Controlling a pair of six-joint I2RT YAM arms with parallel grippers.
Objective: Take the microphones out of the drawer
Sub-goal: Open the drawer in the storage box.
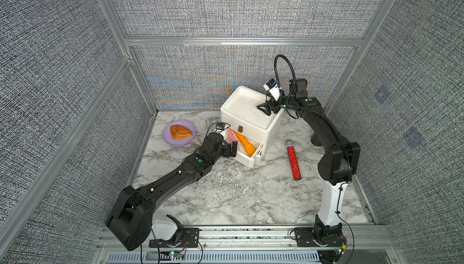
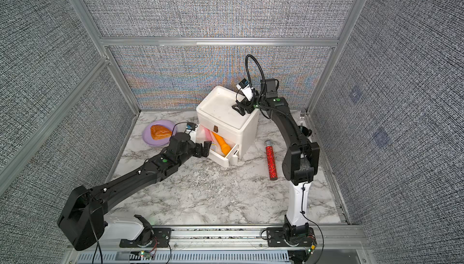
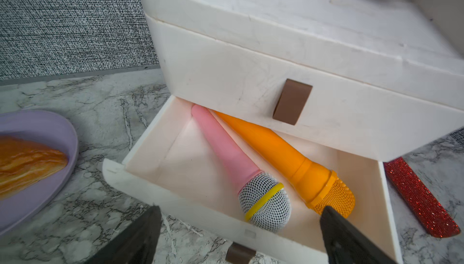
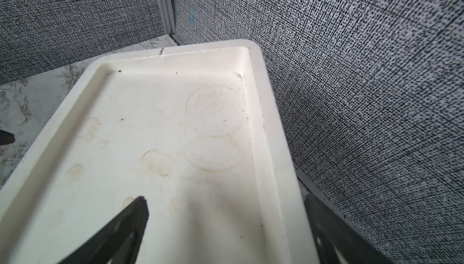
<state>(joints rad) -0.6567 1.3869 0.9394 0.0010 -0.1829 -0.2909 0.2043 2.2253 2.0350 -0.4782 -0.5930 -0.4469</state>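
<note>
Drawer [image 3: 150, 137] found open at the base of the cabinet [image 1: 270, 134]. Two mics are seen lying inside it, side by side: pink mic [image 3: 226, 149] and orange mic [image 3: 276, 149], heads toward the drawer front. Red mic [image 1: 292, 161] is laid flat on the table [image 1: 226, 195], near the cabinet.

Left gripper [image 1: 231, 149] is held at the drawer front, jaws spread wide, nothing grasped. Right gripper [image 4: 226, 198] is likewise spread and empty, set astride the cabinet's top rim. Pastry [image 1: 179, 132] is noted on plate [image 1: 167, 134].
</note>
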